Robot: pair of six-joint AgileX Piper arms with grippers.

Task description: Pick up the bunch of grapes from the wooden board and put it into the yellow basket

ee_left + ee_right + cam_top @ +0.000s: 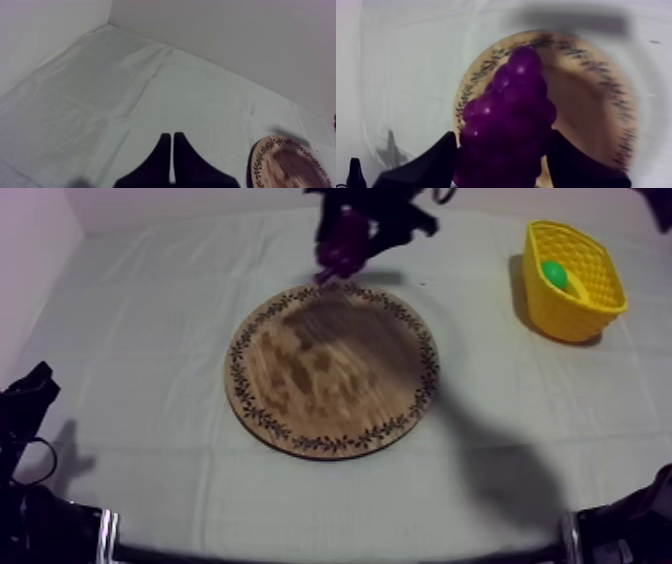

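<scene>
My right gripper (350,238) hangs above the far rim of the round wooden board (330,368), shut on the purple bunch of grapes (343,250). In the right wrist view the grapes (508,135) sit between the two black fingers (438,155), lifted over the board (586,90). The yellow basket (575,278) stands at the far right, well to the right of the held grapes. My left gripper (30,393) rests low at the left; in the left wrist view its fingers (164,150) lie together as a narrow wedge over the cloth, with the board's rim (260,155) off to one side.
A green fruit (555,274) lies inside the basket. The board's top is bare. Grey-white cloth (140,338) stretches open on both sides of the board, and a white wall (225,35) backs the table.
</scene>
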